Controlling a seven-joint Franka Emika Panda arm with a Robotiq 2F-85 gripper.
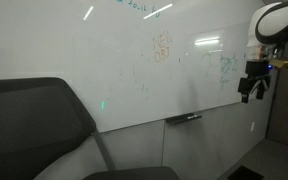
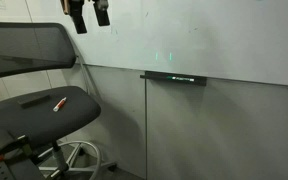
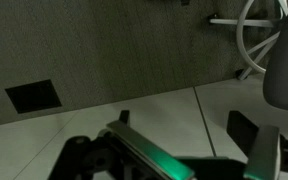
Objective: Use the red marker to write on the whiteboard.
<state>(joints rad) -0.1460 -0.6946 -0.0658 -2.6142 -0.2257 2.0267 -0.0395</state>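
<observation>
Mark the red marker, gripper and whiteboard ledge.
red marker point(image 2: 59, 102), exterior view, mid-barrel, on chair seat
gripper point(image 2: 91, 22), exterior view, between fingertips
whiteboard ledge point(image 2: 174, 77), exterior view, front edge

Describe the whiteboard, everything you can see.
The whiteboard is a large glossy white wall panel, upright, with ceiling-light glare. Faint orange scribbles, plus green and blue ones, mark it. A short dark tray sits at its lower edge. The open hand hangs in front of it, holding nothing; contact cannot be told.

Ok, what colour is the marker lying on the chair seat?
Red. The marker shows best in an exterior view, lying on the grey chair seat.
</observation>
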